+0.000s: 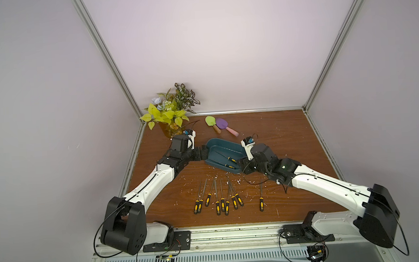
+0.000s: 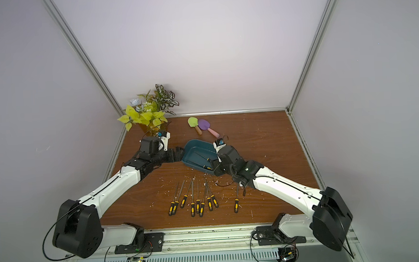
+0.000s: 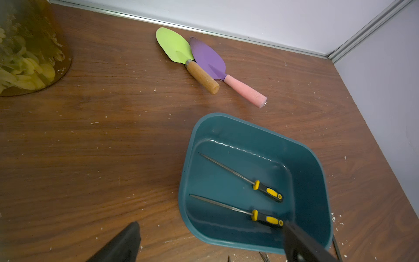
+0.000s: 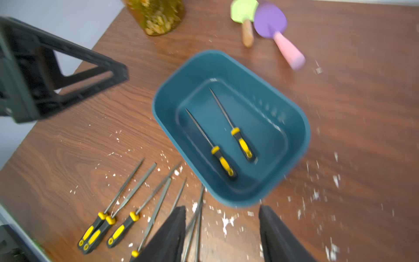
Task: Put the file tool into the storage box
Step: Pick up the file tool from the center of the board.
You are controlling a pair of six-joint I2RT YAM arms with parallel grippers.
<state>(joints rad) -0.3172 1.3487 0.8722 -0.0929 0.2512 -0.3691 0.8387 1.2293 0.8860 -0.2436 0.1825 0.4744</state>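
Two file tools point(image 4: 240, 141) lie in the storage box point(image 4: 294, 127), just ahead of the right fingers point(image 4: 176, 224), spread and empty. The left fingers point(image 3: 129, 238) are spread too, around the box's edge.

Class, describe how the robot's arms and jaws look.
The left arm and right arm have white shells, black joint housings and thin black cables looping by the bases. A green light glows on the right arm. The jaws are black, tapered wedges.
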